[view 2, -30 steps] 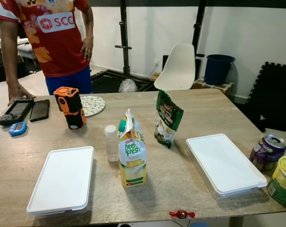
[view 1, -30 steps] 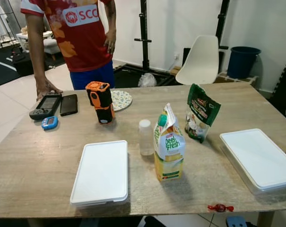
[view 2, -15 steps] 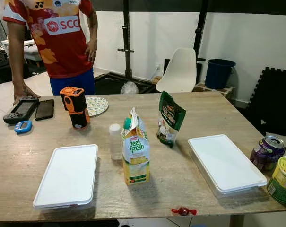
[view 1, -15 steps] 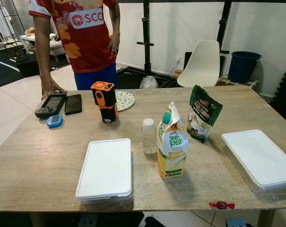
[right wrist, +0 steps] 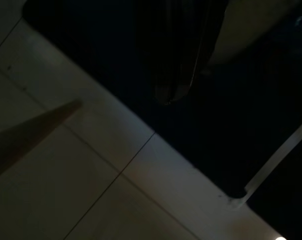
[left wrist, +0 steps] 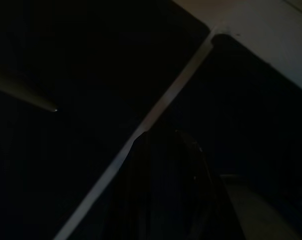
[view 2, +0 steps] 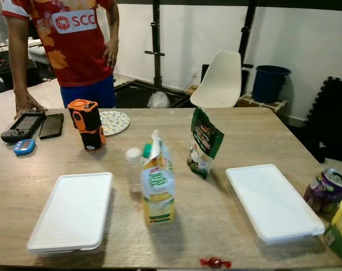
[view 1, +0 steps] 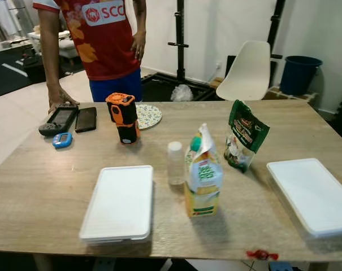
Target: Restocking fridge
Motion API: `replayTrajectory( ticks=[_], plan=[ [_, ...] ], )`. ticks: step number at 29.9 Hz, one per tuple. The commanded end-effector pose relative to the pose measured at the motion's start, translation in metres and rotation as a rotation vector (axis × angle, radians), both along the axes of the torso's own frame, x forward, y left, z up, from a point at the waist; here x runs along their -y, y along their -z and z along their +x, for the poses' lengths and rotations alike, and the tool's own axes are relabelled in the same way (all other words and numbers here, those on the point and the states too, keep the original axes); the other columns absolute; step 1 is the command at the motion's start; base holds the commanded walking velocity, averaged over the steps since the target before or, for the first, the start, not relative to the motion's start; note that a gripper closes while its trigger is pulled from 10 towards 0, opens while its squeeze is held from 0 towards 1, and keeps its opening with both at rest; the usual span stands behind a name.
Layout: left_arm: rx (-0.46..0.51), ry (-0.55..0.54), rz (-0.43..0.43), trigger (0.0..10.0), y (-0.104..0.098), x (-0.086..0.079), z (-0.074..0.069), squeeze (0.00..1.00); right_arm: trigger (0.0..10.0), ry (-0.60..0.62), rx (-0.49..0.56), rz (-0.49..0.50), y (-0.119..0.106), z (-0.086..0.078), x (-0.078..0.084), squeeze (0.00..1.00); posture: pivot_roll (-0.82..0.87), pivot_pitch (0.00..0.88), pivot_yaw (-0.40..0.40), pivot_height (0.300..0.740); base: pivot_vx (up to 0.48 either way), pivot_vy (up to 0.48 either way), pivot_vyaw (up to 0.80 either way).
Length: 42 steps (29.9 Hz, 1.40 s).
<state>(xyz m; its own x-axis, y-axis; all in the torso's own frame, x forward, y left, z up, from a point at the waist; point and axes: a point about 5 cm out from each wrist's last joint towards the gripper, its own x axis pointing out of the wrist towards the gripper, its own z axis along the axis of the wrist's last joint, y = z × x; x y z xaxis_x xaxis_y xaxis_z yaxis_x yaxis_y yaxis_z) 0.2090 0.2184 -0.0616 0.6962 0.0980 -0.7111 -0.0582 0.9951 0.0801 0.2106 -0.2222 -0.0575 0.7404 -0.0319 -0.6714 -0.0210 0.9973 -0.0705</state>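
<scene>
A wide wooden worktop point(view 1: 40, 192) spans the scene. A person in a red shirt point(view 1: 105, 34) stands at its far left edge, one hand point(view 1: 60, 97) resting on the worktop by a dark handheld game console point(view 1: 56, 120). Beyond the worktop stand a white chair point(view 1: 249, 70) and a blue bin point(view 1: 298, 73).

Two flat white lidded containers lie on the worktop: the left container point(view 1: 118, 201) at the near left, the right container point(view 2: 272, 201) at the near right. Between them, near the centre, a juice carton point(view 1: 202, 180) stands upright, somewhat blurred, with a small clear bottle point(view 1: 175, 163) with a white cap just beside it on its left. Farther and to the right, a green snack bag point(view 1: 242, 135) stands leaning. An orange and black device point(view 1: 123, 117) stands upright at the far left of centre, with a patterned round coaster point(view 1: 148, 116) just behind it. A black phone point(view 1: 86, 119) lies beside the console, and a small blue gadget point(view 1: 62, 140) lies just nearer than both.

At the right edge sit a purple can point(view 2: 327, 189) and, nearer, a yellow-green tin point(view 2: 341, 228). A red-wrapped candy point(view 2: 215, 262) lies at the near edge.

The left tool point(left wrist: 165, 190) and the right tool point(right wrist: 173, 75) hang in deep shade over a dark surface; whether their fingers are spread or pressed together cannot be told.
</scene>
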Motion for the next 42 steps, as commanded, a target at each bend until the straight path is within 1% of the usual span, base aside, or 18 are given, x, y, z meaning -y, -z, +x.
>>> replayTrajectory(
  ticks=[1, 11, 25, 26, 27, 30, 33, 34, 35, 37, 38, 39, 42],
  plan=[
    [-0.001, 0.009, -0.013, 10.0, 0.001, 0.004, -0.001, 0.00, 10.0, 0.011, -0.039, -0.009, 0.005, -0.010, 0.004, 0.00, -0.08, 0.120, 0.049, 0.740, 0.000, -0.480, 0.00],
    [-0.003, 0.019, -0.014, 10.0, 0.001, 0.006, 0.000, 0.00, 10.0, 0.014, -0.045, -0.011, 0.006, -0.012, 0.006, 0.00, -0.08, 0.119, 0.047, 0.740, 0.000, -0.480, 0.00],
    [-0.015, 0.010, -0.018, 10.0, 0.005, 0.006, -0.006, 0.00, 10.0, 0.009, -0.055, -0.016, 0.008, -0.015, 0.007, 0.00, -0.08, 0.118, 0.041, 0.740, 0.000, 0.000, 0.00],
    [-0.032, -0.001, -0.018, 10.0, 0.007, 0.004, -0.011, 0.00, 10.0, 0.006, -0.056, -0.016, 0.008, -0.015, 0.007, 0.00, -0.08, 0.119, 0.040, 0.740, 0.000, 0.000, 0.00],
    [-0.032, -0.001, -0.018, 10.0, 0.007, 0.004, -0.011, 0.00, 10.0, 0.006, -0.056, -0.016, 0.008, -0.015, 0.007, 0.00, -0.08, 0.119, 0.040, 0.740, 0.000, 0.000, 0.00],
    [-0.050, -0.012, -0.017, 10.0, 0.010, 0.001, -0.017, 0.00, 10.0, -0.015, -0.063, -0.025, 0.008, -0.016, 0.007, 0.00, -0.08, 0.119, 0.038, 0.740, 0.000, 0.000, 0.00],
    [-0.066, -0.023, -0.015, 10.0, 0.013, -0.002, -0.024, 0.00, 10.0, -0.062, -0.104, -0.072, 0.009, -0.018, 0.011, 0.00, -0.07, 0.121, 0.035, 0.740, 0.000, 0.000, 0.00],
    [-0.066, -0.023, -0.015, 10.0, 0.013, -0.002, -0.024, 0.00, 10.0, -0.062, -0.104, -0.072, 0.009, -0.018, 0.011, 0.00, -0.07, 0.121, 0.035, 0.740, 0.000, 0.000, 0.00],
    [-0.070, -0.030, -0.014, 10.0, 0.013, -0.003, -0.027, 0.00, 10.0, -0.071, -0.117, -0.087, 0.009, -0.021, 0.015, 0.00, -0.07, 0.121, 0.035, 0.740, 0.000, 0.000, 0.00],
    [-0.071, -0.032, -0.013, 10.0, 0.014, -0.004, -0.028, 0.00, 10.0, -0.074, -0.119, -0.093, 0.009, -0.022, 0.018, 0.00, -0.07, 0.121, 0.035, 0.740, 0.000, 0.000, 0.00],
    [-0.073, -0.037, -0.014, 10.0, 0.015, -0.006, -0.030, 0.00, 10.0, -0.071, -0.118, -0.102, 0.008, -0.024, 0.026, 0.00, -0.07, 0.121, 0.035, 0.740, 0.000, 0.000, 0.00],
    [-0.073, -0.037, -0.014, 10.0, 0.015, -0.006, -0.030, 0.00, 10.0, -0.071, -0.118, -0.102, 0.008, -0.024, 0.026, 0.00, -0.07, 0.121, 0.035, 0.740, 0.000, 0.000, 0.00],
    [-0.099, -0.048, -0.011, 10.0, 0.018, -0.011, -0.039, 0.00, 10.0, -0.041, -0.113, -0.129, 0.001, -0.028, 0.050, 0.00, -0.08, 0.122, 0.036, 0.740, 0.000, 0.000, 0.00]
  ],
)
